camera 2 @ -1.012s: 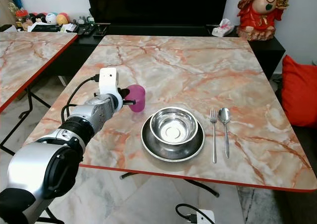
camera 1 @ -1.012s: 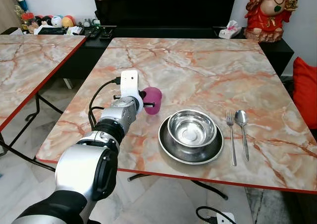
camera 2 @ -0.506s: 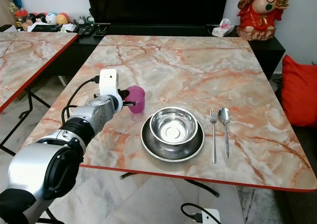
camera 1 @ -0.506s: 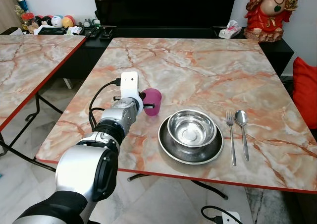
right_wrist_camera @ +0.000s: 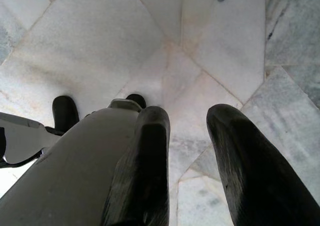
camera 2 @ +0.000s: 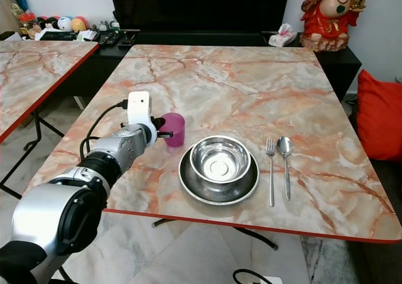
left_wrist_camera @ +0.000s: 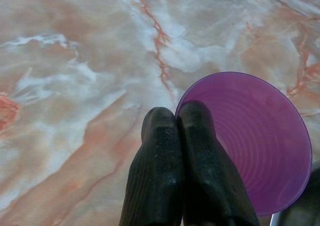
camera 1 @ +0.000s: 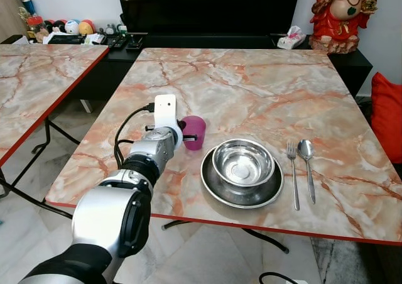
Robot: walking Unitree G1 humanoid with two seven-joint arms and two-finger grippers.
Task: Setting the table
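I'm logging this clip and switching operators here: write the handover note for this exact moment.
Left gripper: fingers shut on the rim of the purple plastic cup, which sits upright on the marble table, left of the dishes.
Right gripper: open, idle, hanging over the floor.
Placed: round steel bowl inside the round steel plate; steel fork and steel spoon side by side to its right.
Left: release the cup, withdraw the arm.

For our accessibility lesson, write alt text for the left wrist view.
Two black fingers pinch the rim of a purple cup standing on a marble table, one finger inside it. A steel plate's edge shows beside the cup.
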